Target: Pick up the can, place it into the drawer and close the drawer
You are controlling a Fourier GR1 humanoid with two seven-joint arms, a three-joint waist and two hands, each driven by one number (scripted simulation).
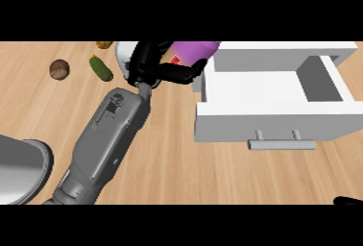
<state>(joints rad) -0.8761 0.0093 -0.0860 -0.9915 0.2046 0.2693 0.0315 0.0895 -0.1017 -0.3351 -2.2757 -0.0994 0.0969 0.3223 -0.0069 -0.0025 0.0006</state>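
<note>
One grey forearm reaches diagonally up the counter (177, 163), and we see its left hand (152, 65) with black fingers curled round the purple can (193, 50), held tilted just beside the open white drawer's (273, 113) left wall. We spot only a sliver of the right hand (347, 201) at the lower right edge; we cannot tell its fingers.

bench (177, 158): showing light tan wood with fine grain lines
drawer (273, 115): showing white walls, grey shading inside
drawer handle (281, 142): showing pale grey
can (193, 51): showing purple with a red and white patch
left hand (159, 67): showing black
forearm (106, 139): showing grey
cucumber (101, 67): showing green
round item (59, 69): showing brown
</note>
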